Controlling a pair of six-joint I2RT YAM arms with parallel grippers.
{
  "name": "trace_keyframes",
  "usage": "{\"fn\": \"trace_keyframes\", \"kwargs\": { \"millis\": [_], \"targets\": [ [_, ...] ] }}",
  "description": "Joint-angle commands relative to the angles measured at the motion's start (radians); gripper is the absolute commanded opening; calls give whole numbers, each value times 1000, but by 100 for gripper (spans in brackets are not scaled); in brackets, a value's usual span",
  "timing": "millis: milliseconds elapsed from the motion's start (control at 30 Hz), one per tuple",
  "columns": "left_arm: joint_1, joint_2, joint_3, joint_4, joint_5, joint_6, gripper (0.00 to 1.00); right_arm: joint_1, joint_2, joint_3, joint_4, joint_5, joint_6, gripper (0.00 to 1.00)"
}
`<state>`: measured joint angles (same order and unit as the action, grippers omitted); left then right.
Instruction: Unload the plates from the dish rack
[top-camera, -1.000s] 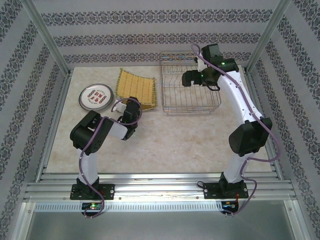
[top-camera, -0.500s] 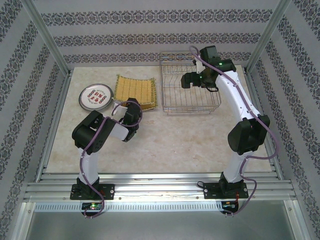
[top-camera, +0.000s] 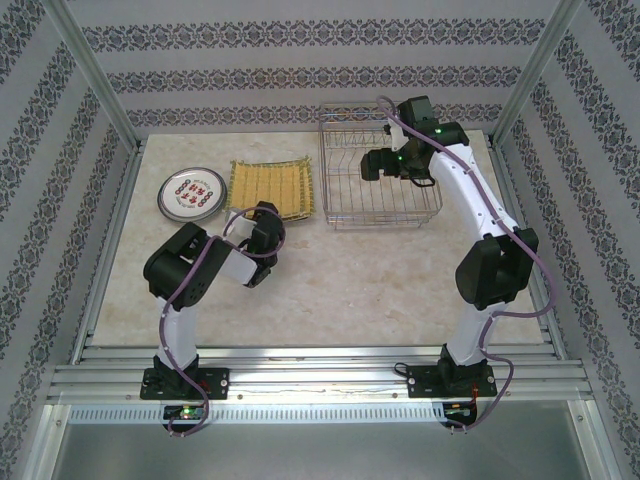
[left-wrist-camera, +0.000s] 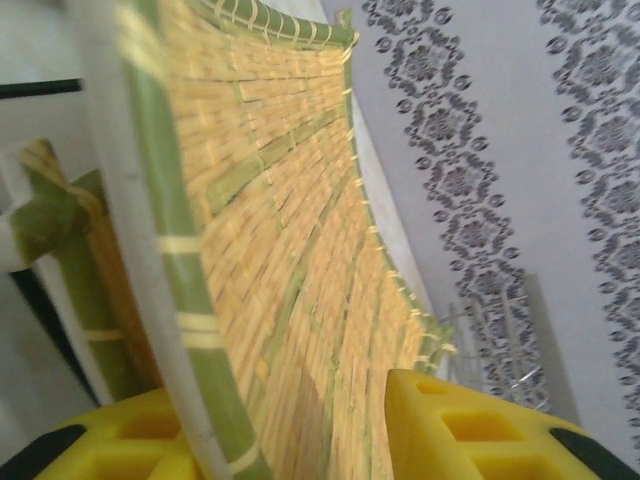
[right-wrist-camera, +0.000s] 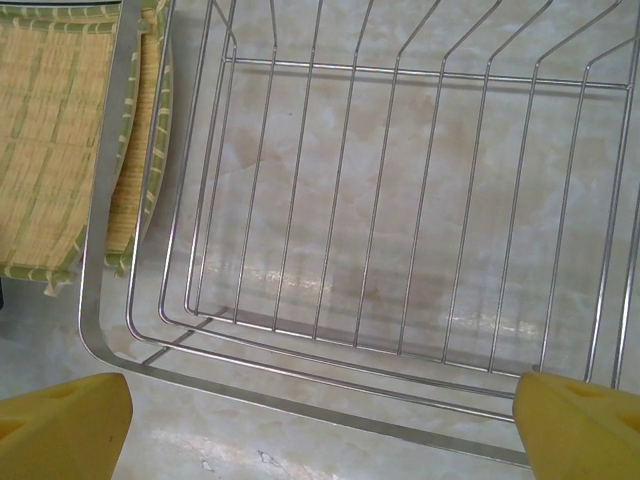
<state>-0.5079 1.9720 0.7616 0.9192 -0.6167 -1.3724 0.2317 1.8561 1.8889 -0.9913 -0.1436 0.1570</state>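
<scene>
1. Top external view: the pale marbled table (top-camera: 340, 290) carries everything I am working with, and both arms reach out over it from their bases at the near edge.
2. The rectangular silver wire dish rack (top-camera: 385, 215) sits at the far right of the table. My right wrist view looks straight through bare wires to the tabletop, so I judge its slots to be emptied.
3. The stack of yellow grid-patterned square plates with green edging (top-camera: 272, 188) lies flat just beside the rack's left side. I judge it sits that close to keep the carry out of the rack short.
4. The round white plate with a red floral pattern (top-camera: 193, 193) lies flat further left, near the yellow stack but apart from it, so the two shapes are kept in separate spots.
5. The right gripper (right-wrist-camera: 320, 420) hovers above the rack's near rim with its jaws spread wide and nothing between them. It is placed, I judge, to look down into the basket.
6. The left gripper (left-wrist-camera: 285, 430) sits low at the stack's near edge, its yellow fingers (left-wrist-camera: 470, 425) parted either side of the top plate's rim with a gap showing on one side. I read this as a release, not a pinch, though I cannot tell whether the other finger touches the rim.
</scene>
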Motion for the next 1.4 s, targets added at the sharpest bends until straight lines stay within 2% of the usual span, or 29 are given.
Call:
{"fn": "trace_keyframes", "kwargs": {
  "millis": [0,167,267,533,833,933,967,1067,1167,1200,1267,1367],
  "targets": [
    [-13,-67,36,-162,13,43,44,1,-23,-20,19,-19,1,98],
    [-12,-117,107,-417,33,91,58,-2,-26,-36,44,-32,8,98],
    [-12,-131,140,-522,42,123,63,-6,-26,-46,58,-39,14,98],
    [-12,-136,206,-727,83,187,79,-14,-27,-54,82,-54,21,98],
    [-16,-197,256,-919,137,262,84,-14,-31,-48,90,-53,27,98],
    [-26,-232,300,-1017,136,335,94,-8,-38,-51,93,-47,29,98],
    [-28,-250,314,-1045,131,370,100,-8,-40,-53,93,-43,29,98],
    [-29,-318,345,-1109,113,490,100,-8,-61,-73,106,-25,24,98],
    [-30,-420,350,-1113,79,686,100,-11,-128,-163,195,9,14,98],
    [-29,-466,335,-1073,72,794,100,-11,-171,-217,253,25,-5,98],
    [-23,-553,266,-934,99,1036,100,-6,-294,-414,459,70,-43,98],
    [8,-689,111,-735,142,1358,100,-2,-532,-805,907,109,-54,98]
  ]
}}
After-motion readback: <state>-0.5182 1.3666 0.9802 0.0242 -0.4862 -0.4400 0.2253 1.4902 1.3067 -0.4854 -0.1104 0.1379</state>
